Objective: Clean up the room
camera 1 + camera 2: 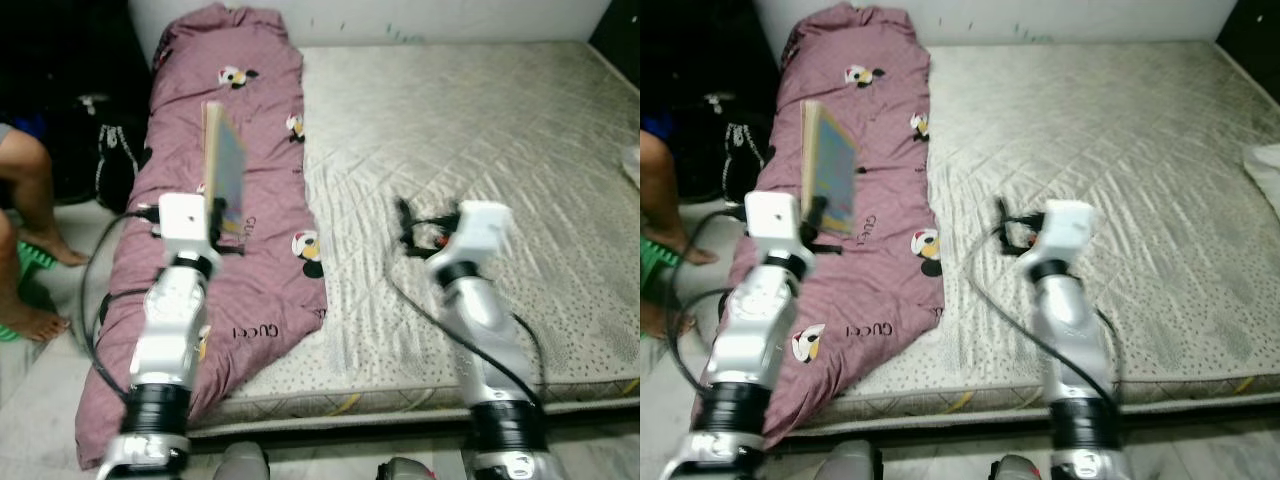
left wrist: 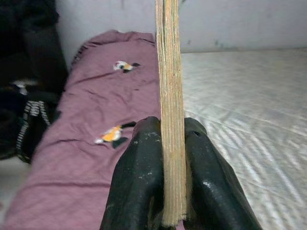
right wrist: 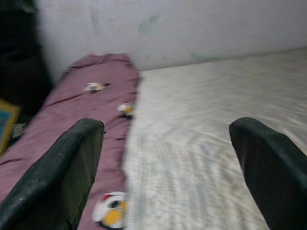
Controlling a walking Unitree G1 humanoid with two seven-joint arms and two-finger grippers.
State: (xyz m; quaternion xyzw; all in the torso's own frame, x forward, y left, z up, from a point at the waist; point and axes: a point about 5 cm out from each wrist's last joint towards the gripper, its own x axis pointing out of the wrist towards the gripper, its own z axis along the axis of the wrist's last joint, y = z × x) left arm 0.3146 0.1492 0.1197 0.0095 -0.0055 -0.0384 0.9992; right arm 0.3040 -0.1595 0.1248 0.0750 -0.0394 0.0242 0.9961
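Observation:
My left gripper (image 1: 222,215) is shut on a thin book (image 1: 224,165) with a tan edge and blue cover, held upright above the mauve cartoon-print quilt (image 1: 210,130). In the left wrist view the book's page edge (image 2: 169,110) stands clamped between the two black fingers (image 2: 139,177). My right gripper (image 1: 405,230) hovers open over the bare grey quilted mattress (image 1: 480,120) near its front middle. The right wrist view shows its fingers (image 3: 62,167) wide apart with nothing between them.
The quilt lies along the mattress's left side and hangs over the front corner. A person's bare legs (image 1: 30,190) and a green object (image 1: 30,262) are on the floor at left, beside dark bags (image 1: 110,150). A white item (image 1: 1265,160) sits at the mattress's right edge.

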